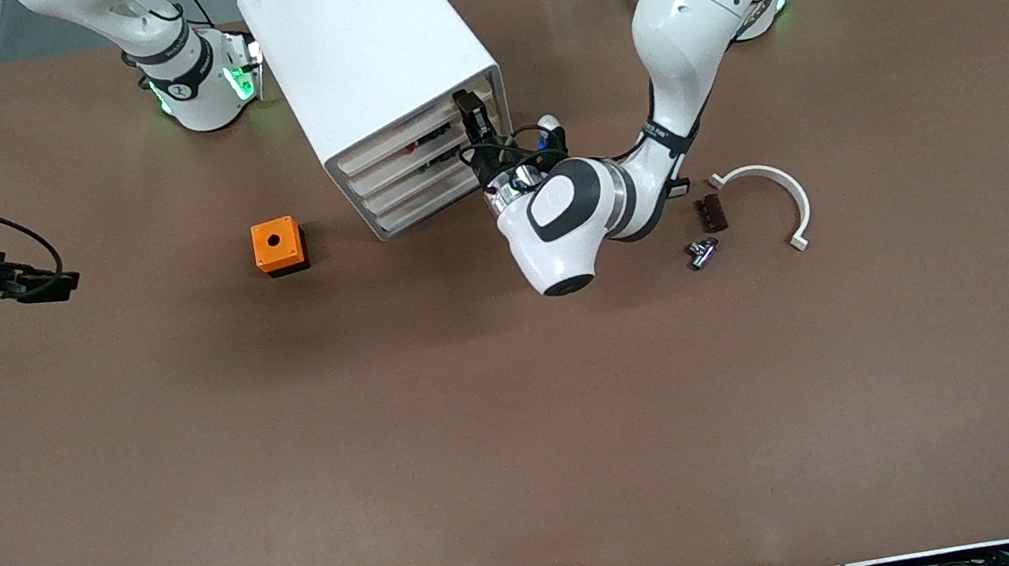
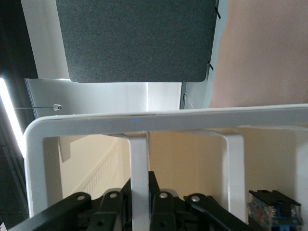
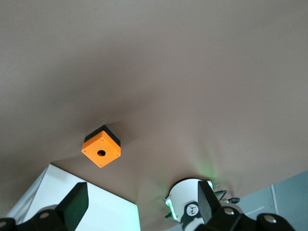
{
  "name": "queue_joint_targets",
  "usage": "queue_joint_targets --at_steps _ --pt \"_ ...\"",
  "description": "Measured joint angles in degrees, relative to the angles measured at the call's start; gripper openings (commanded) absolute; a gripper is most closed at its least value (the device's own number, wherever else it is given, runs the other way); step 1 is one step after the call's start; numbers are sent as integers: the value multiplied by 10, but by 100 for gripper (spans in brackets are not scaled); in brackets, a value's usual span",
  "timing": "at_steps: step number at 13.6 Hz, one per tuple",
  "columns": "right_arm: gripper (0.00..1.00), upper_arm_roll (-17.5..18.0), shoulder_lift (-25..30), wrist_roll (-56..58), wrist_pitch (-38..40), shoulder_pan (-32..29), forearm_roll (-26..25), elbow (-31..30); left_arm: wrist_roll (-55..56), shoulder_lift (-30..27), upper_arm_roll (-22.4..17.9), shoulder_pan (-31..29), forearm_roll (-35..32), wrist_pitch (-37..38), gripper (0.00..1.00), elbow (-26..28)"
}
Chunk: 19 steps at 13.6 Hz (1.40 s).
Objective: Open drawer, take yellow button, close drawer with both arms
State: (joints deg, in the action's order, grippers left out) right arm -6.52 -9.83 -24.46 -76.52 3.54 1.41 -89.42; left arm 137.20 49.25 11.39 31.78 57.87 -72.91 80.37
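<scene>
The white drawer cabinet (image 1: pixel 375 71) stands toward the robots' side of the table, its stacked drawer fronts (image 1: pixel 425 164) facing the left arm's end. My left gripper (image 1: pixel 472 121) is at the upper drawers. In the left wrist view it (image 2: pixel 139 180) is shut on a white upright bar of a drawer handle (image 2: pixel 138 154). The button is hidden. My right gripper (image 1: pixel 49 284) hangs open over the right arm's end of the table, nothing between its fingers (image 3: pixel 74 204).
An orange cube box with a round hole (image 1: pixel 277 245) (image 3: pixel 101 146) sits beside the cabinet. Near the left arm lie a white curved piece (image 1: pixel 785 180), a small brown block (image 1: pixel 710 213) and a metal part (image 1: pixel 702 252). A blue part (image 2: pixel 269 209) shows inside the drawer.
</scene>
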Motion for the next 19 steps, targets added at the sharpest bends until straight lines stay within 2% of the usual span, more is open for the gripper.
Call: queue_joint_targets --at_steps 5,11,15,19 --pt "100 6 4 -216 -47 89 20 -6 0 0 -2 -1 0 0 3 0" --pt "100 9 10 -523 -139 241 33 -6 0 0 -5 -27 0 1 6 -3" --pt "100 9 9 -632 -160 313 34 -2 0 0 -8 -58 0 1 7 -8" --pt "100 9 7 -656 -162 347 41 5 0 0 -15 -75 0 1 8 -16"
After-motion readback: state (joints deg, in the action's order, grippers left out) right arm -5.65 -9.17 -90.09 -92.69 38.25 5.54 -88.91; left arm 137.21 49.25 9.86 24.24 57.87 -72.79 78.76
